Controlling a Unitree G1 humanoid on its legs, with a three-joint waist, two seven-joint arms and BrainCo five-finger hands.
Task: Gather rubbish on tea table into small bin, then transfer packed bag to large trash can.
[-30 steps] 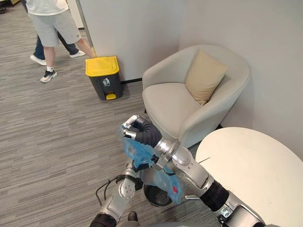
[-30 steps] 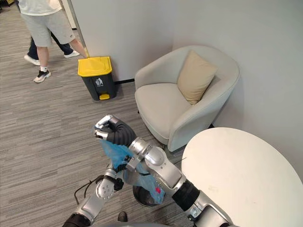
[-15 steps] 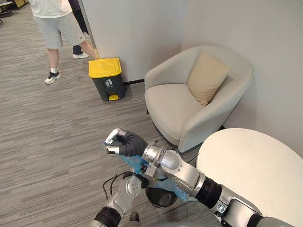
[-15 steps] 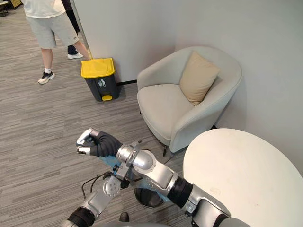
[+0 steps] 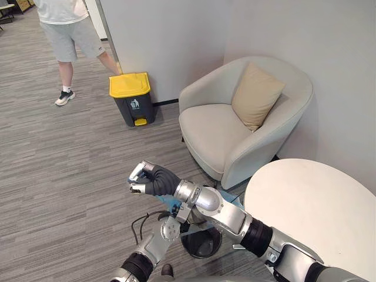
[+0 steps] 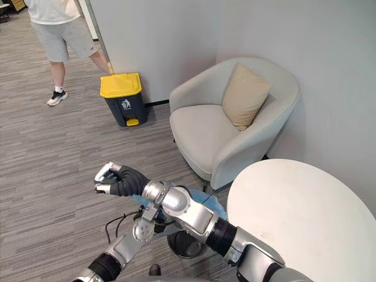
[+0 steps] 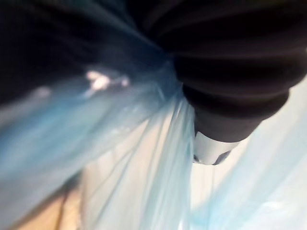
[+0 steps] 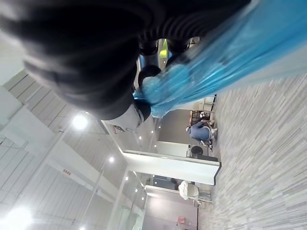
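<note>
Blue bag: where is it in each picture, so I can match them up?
Left eye view: blue bag peeks under the arm of the right robot hand, low middle.
Right eye view: blue bag under that same arm.
Left wrist view: blue bag as pale film, very close.
Right wrist view: blue bag bunched against the right robot hand.
Shared landmark: yellow-lidded trash can, in both eye views.

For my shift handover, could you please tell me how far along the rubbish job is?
Gathering looks done: the tea table shows no rubbish. In hand: the right hand is curled round the blue bag, above the small black bin. Left: carrying it to the yellow-lidded trash can by the wall.
</note>
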